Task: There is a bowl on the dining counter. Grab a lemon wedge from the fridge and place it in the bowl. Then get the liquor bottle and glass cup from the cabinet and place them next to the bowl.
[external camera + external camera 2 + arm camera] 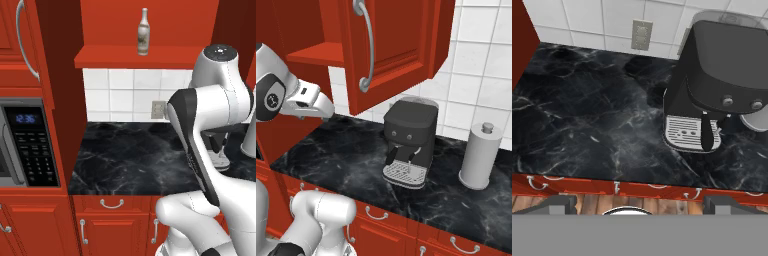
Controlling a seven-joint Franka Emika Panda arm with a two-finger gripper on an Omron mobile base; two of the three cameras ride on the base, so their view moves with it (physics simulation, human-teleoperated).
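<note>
Left base view puts the liquor bottle (143,31) upright on the open cabinet (145,56) shelf, well above the folded arm. Right base view shows that cabinet's door (393,47) swung wide over the coffee machine (408,142), so a rising arm could strike it. Hand view looks down on the counter (587,130), the gripper (640,204) spread apart and empty.

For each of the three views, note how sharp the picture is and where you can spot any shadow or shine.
Left base view: evenly lit, slightly soft; the liquor bottle stands crisp against the cabinet. Right base view: the coffee machine throws a faint shadow on the counter. Hand view: sharp; the marble shines dully near the outlet.
</note>
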